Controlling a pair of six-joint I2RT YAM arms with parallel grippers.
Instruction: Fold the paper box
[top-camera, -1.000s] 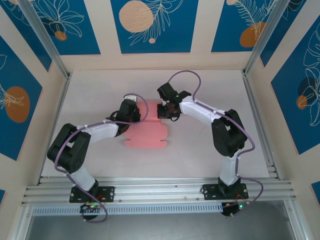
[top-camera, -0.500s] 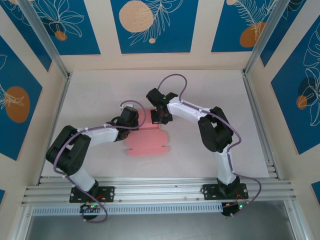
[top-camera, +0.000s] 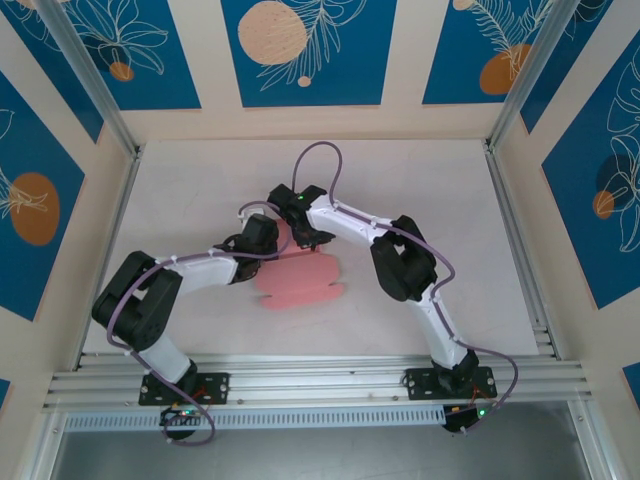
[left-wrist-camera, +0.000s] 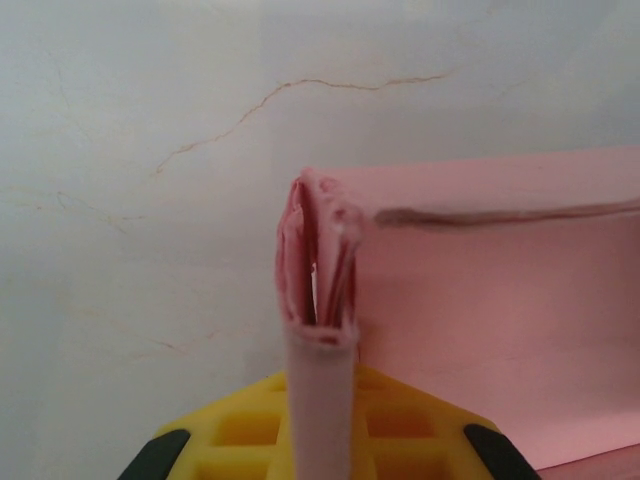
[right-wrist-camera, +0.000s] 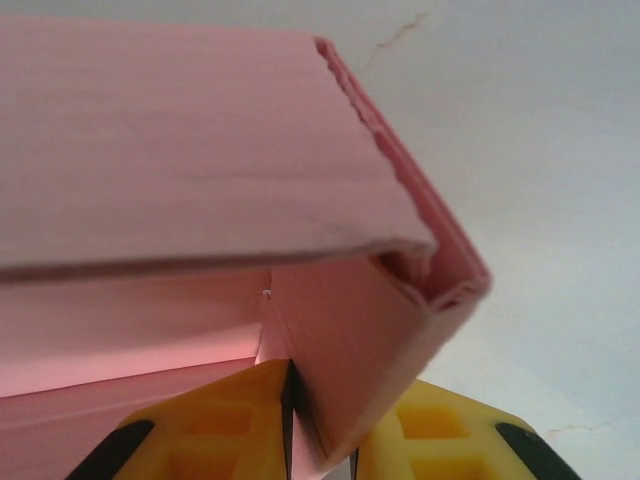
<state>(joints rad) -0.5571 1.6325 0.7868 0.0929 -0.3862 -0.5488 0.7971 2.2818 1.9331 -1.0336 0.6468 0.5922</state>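
Observation:
The paper box (top-camera: 300, 285) is a pink card sheet with tabbed edges, lying partly folded on the white table (top-camera: 430, 180). My left gripper (top-camera: 268, 240) is at its far left corner. In the left wrist view the left gripper (left-wrist-camera: 320, 345) is shut on a bunched fold of the paper box (left-wrist-camera: 500, 300). My right gripper (top-camera: 300, 232) is close beside it at the far edge. In the right wrist view a slanted flap of the paper box (right-wrist-camera: 180, 140) runs between the yellow fingers (right-wrist-camera: 220, 420) of the right gripper (right-wrist-camera: 325, 400), with a thin dark slit at the left finger.
Aluminium rails run along the front (top-camera: 320, 380) and the sides (top-camera: 515, 240) of the table. Patterned walls stand close behind. The two wrists are nearly touching above the sheet's far edge. Purple cable (top-camera: 320, 160) loops over the right arm.
The right arm has swung left, turning its gripper almost in place. The sheet looks shorter and has turned a little. The left gripper has closed on the edge.

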